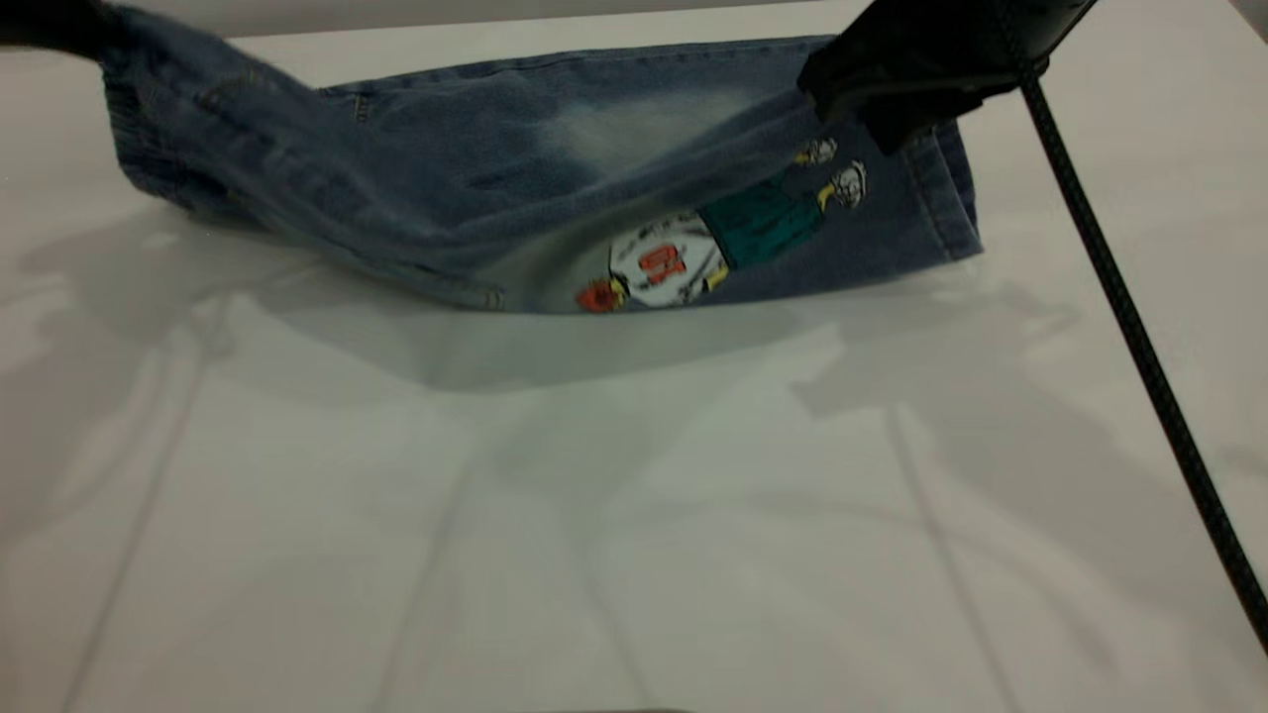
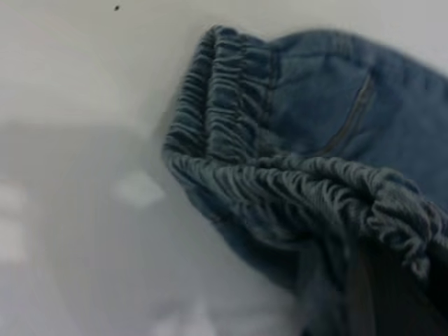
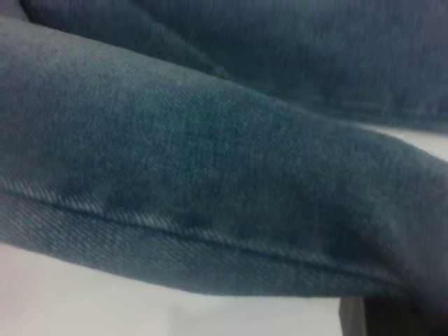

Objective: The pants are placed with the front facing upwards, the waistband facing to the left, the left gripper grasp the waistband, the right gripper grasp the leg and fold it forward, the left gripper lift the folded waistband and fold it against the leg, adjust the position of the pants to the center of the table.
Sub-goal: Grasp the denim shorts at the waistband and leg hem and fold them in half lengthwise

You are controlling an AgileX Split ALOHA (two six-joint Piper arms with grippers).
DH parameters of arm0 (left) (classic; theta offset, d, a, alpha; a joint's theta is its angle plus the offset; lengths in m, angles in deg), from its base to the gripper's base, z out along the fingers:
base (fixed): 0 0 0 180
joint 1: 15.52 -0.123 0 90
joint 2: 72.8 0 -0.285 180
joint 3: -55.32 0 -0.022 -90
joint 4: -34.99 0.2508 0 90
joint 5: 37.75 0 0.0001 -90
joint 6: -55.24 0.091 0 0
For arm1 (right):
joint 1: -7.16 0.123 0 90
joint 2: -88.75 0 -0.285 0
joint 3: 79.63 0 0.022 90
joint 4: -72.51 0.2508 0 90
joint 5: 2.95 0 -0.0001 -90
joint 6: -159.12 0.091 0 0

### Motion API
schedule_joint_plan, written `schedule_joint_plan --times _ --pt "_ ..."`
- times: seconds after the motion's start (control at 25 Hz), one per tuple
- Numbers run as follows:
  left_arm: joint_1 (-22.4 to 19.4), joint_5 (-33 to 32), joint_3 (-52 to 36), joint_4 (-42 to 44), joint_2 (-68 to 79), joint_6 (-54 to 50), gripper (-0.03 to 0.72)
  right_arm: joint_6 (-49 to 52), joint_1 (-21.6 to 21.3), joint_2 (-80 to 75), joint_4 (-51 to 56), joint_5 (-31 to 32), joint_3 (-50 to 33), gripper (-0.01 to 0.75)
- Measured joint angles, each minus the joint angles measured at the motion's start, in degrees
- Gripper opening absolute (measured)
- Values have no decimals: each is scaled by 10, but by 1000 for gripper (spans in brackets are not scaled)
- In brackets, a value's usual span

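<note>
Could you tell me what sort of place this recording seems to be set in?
Probably a lab or test bench: a bare white table, the black right gripper with a trailing cable, and only the pants as work material.

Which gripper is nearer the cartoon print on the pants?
Right. The right gripper holds the leg's hem just above the cartoon print. The left gripper is at the waistband, at the far end of the pants.

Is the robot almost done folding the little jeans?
Not yet. Both grabs look made: the left gripper lifts the waistband, the right gripper lifts the leg. The pants are mid first fold. The second fold and centring on the table remain.
</note>
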Motion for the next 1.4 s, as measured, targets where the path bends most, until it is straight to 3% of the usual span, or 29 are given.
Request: schedule_joint_plan --times 0.68,1.08,1.4 --pt "0 135 0 -340 63 -5 59 54 -57 -29 15 -163 4 36" --pt "0 167 46 -360 124 -71 59 55 -58 -142 39 -205 91 36" --pt "0 190 108 -360 173 -104 59 55 -75 -176 65 -273 135 36"
